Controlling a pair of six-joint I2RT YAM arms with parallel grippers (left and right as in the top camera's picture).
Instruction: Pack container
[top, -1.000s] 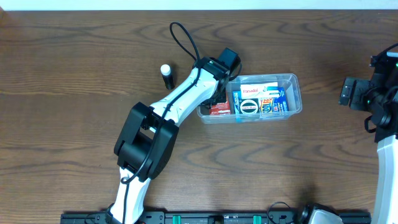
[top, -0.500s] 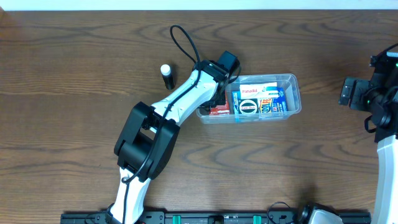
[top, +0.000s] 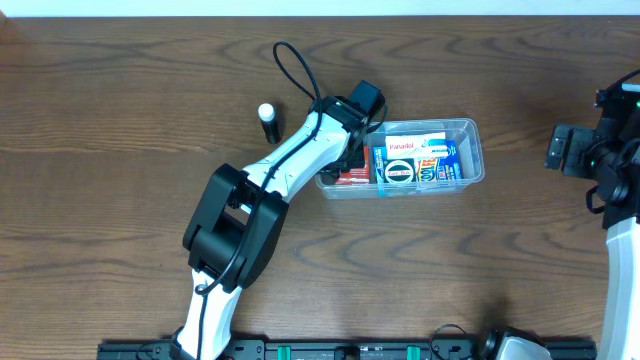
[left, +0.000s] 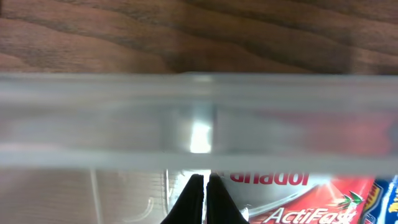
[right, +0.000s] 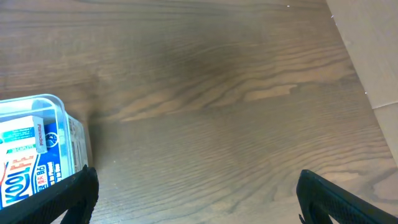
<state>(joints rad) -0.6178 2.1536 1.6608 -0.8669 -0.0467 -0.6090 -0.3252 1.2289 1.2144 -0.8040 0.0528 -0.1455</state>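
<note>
Barely any change: left gripper (left: 205, 198) stays pinched closed, empty, inside container (top: 481, 152) left end; right gripper (right: 198, 198) stays spread wide, well apart.

The left arm (top: 285, 165) has white links, black joints, a looping cable (top: 279, 44) and a black tool (left: 206, 178).

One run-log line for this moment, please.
left gripper: shut, empty, inside container, left end | right gripper: open, over bare table | boxes: in container
</note>
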